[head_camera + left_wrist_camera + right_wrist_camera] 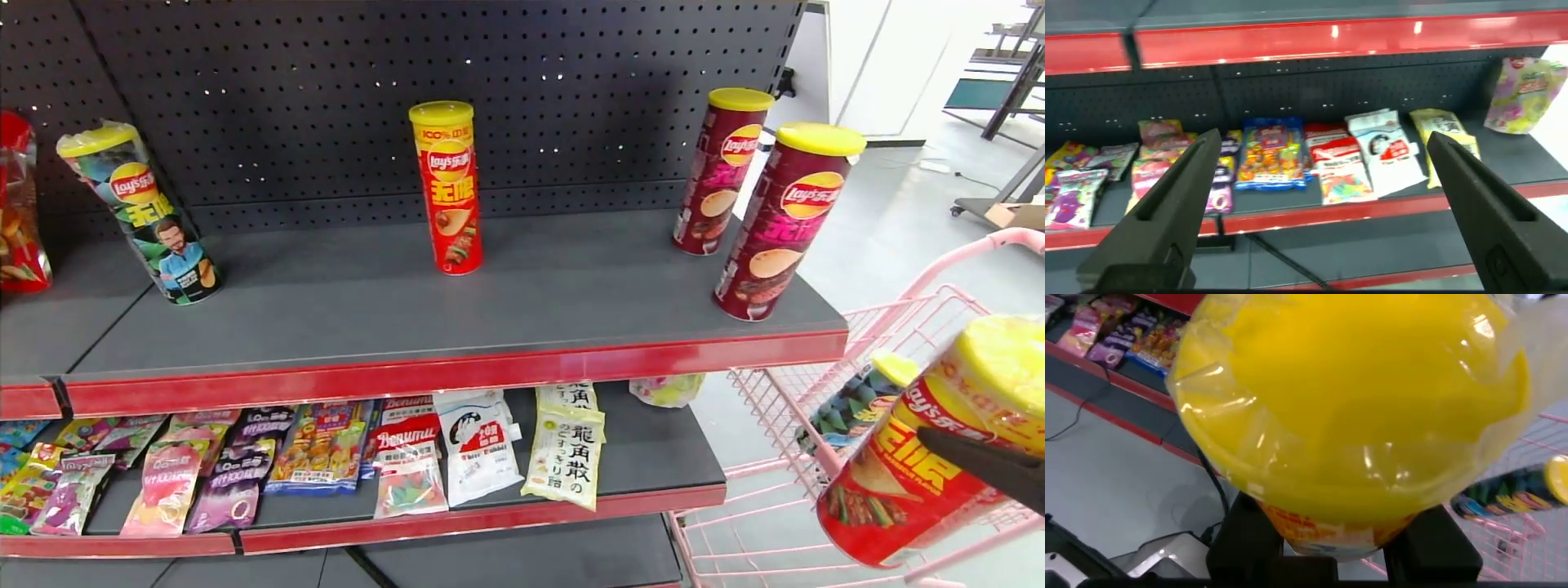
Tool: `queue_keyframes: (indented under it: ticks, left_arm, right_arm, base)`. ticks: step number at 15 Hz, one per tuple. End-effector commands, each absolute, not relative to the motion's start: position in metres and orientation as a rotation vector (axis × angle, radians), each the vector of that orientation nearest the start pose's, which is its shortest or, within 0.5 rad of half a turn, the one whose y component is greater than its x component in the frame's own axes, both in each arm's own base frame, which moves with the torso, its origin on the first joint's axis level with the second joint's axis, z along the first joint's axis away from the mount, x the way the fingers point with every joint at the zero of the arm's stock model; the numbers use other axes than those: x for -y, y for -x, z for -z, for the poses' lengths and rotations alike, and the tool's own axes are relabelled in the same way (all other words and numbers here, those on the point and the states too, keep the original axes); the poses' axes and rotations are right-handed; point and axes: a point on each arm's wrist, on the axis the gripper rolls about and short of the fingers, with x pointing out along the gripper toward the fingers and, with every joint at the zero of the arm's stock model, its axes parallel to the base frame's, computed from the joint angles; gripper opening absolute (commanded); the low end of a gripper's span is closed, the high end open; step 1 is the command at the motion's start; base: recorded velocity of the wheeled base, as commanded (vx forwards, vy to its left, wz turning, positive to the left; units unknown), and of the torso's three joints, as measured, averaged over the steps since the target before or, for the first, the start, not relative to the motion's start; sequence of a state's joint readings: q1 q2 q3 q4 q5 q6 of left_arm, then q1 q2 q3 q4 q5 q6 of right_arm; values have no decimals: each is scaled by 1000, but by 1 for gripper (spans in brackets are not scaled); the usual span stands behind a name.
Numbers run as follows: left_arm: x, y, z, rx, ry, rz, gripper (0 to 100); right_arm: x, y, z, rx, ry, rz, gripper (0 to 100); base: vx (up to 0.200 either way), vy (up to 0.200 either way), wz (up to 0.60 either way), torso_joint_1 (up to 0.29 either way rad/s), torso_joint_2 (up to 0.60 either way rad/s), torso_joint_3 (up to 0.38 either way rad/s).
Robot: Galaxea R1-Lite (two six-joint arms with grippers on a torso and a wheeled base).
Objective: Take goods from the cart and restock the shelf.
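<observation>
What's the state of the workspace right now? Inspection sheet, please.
Surface: top shelf, dark with a red front edge, mostly bare.
Job's things: standing on it, a green can, a red can and two maroon cans; a second red can held near the pink cart; another green can in the cart.
Clutter: snack bags on the lower shelf; red bag at the top shelf's left end.
Grippers: right gripper shut on the second red can; left gripper open, empty, facing the lower shelf.
Cables: one cable on the floor under the shelves.
Surroundings: pegboard behind; metal frames far right.
</observation>
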State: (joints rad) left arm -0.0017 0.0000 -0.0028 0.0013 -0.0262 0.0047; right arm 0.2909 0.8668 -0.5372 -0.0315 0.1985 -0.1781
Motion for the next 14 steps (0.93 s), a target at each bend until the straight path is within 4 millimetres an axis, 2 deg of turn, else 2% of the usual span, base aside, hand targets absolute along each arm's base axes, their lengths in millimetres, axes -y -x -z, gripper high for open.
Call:
queue_keyframes:
  ticks: [1, 4, 6, 9, 13, 14]
  left_arm:
    - [1, 23, -76, 2, -5, 28, 100]
    - [1, 23, -76, 2, -5, 28, 100]
    - [1, 23, -76, 2, -5, 28, 100]
    - [1, 23, -76, 2, -5, 28, 100]
    - [1, 23, -76, 2, -5, 28, 100]
    - [1, 23, -76, 0, -5, 28, 100]
  right_arm:
    - [-32, -88, -216, -245, 185, -538, 0]
    - [-35, -89, -218, -241, 181, -591, 0]
    - [-40, -90, -220, -238, 171, -691, 0]
    - [-44, -93, -228, -218, 158, -760, 0]
    - [-44, -92, -227, -218, 157, -789, 0]
    - [-45, -92, -228, -218, 157, -794, 0]
  base:
    - [0, 200, 0, 2, 2, 2]
    - [0, 200, 0, 2, 2, -1]
    - [0, 200, 0, 0, 0, 7]
    - [0, 0, 0, 0, 0, 0]
    - [0, 0, 0, 0, 0, 0]
    - [200, 0, 0, 2, 2, -2]
